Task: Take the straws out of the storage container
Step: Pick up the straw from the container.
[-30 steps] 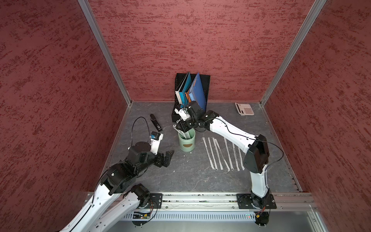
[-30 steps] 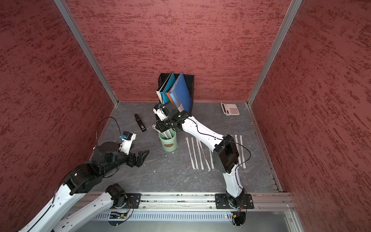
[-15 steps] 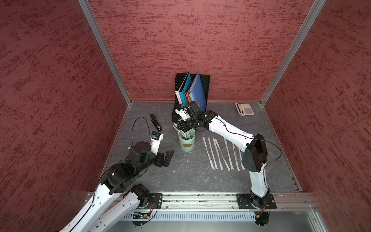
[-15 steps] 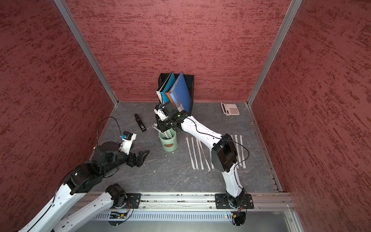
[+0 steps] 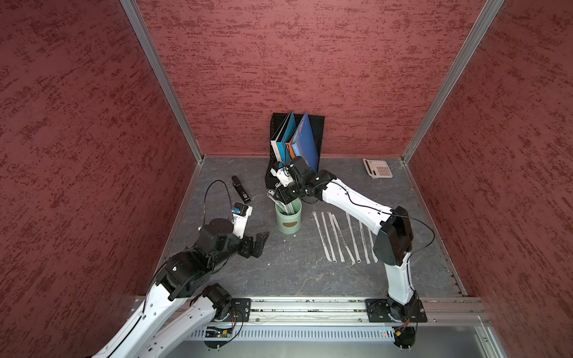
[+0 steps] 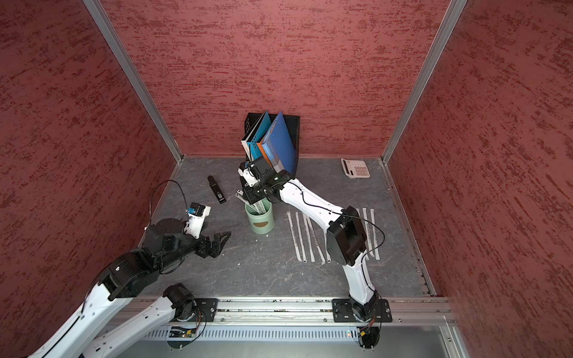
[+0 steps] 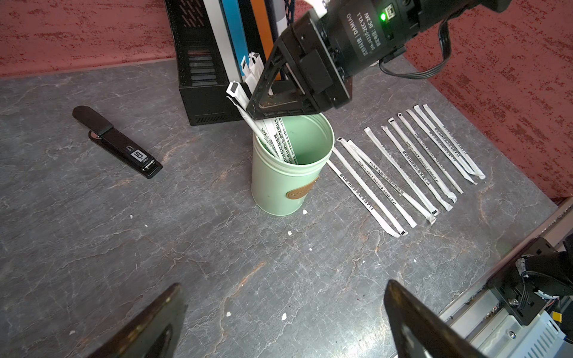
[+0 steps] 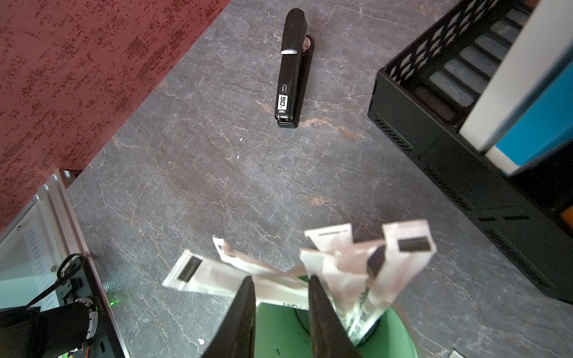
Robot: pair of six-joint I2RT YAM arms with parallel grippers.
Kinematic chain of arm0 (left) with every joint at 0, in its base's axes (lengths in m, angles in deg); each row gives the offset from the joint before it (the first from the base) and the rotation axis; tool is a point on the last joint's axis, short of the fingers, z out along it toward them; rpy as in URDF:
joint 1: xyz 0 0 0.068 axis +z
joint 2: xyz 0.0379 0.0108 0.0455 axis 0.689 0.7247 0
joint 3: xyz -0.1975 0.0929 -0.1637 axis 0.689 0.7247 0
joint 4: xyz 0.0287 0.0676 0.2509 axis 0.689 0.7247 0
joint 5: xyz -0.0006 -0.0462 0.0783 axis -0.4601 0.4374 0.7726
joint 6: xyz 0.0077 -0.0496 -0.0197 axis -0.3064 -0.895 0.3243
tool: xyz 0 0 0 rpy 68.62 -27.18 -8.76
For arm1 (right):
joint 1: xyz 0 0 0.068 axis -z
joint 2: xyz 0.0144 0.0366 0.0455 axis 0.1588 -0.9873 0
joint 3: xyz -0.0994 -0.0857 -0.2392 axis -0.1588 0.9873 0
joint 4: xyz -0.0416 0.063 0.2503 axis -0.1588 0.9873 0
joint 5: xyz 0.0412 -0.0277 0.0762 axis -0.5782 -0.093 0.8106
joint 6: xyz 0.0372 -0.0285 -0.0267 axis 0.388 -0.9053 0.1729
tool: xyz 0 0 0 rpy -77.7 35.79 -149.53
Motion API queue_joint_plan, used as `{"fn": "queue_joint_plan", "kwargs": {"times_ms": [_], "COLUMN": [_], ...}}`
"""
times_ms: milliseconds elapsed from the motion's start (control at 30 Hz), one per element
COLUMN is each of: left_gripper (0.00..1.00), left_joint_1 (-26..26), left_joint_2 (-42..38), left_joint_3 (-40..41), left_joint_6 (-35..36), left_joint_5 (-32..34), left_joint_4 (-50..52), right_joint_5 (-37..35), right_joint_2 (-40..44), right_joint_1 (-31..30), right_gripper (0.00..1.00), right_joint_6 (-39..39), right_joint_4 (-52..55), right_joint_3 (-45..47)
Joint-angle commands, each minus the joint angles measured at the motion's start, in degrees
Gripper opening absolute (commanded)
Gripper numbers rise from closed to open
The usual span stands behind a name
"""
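Mint-green storage container stands upright on the tabletop, with straws leaning inside. The right end effector is narrow among their tops; whether it grips one is unclear. The left end effector gapes wide, well apart. A lift could snag neighbouring straws and tip the container.

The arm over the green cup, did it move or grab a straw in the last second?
Hardly. The right arm edged slightly toward the robot's left; the right gripper hangs at the mouth of the cup, among the straws, jaws slightly apart, nothing lifted. The left gripper, the cup and the laid-out straws stayed put.
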Motion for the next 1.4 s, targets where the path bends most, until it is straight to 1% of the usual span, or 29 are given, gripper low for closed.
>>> {"fn": "queue_joint_plan", "kwargs": {"times_ms": [0, 400, 433, 567, 733, 1100, 1367], "left_gripper": [0.99, 0.99, 0.99, 1.0, 0.99, 0.99, 0.99], "left_joint_1": [0.38, 0.32, 0.32, 0.39, 0.43, 0.49, 0.44], "left_joint_2": [0.19, 0.19, 0.27, 0.23, 0.19, -0.86, -1.3], "left_joint_3": [-0.07, -0.08, -0.12, -0.12, -0.08, -0.12, -0.16], "left_joint_6": [-0.32, -0.36, -0.33, -0.38, -0.32, -0.37, -0.33], "left_joint_5": [-0.27, -0.15, -0.17, -0.1, -0.07, -0.31, -0.35], "left_joint_4": [-1.0, -0.92, -0.92, -0.92, -0.92, -0.93, -0.9], "right_joint_5": [0.88, 1.07, 1.01, 0.68, -0.15, -3.88, -5.52], "right_joint_2": [-1.24, -3.15, -3.24, -2.7, -0.48, 6.2, 9.96], "right_joint_1": [-0.16, -0.18, -0.11, -0.18, -0.13, -0.13, -0.14], "right_gripper": [0.28, 0.28, 0.27, 0.14, 0.07, 0.06, 0.06], "right_joint_6": [-0.98, -1.63, -1.67, -1.66, -1.85, -2.73, -3.65], "right_joint_4": [0.32, 0.09, 0.01, -0.02, 0.29, 0.85, -2.44], "right_joint_3": [-1.61, -3.81, -3.91, -4.16, -4.09, -3.94, -2.22]}}
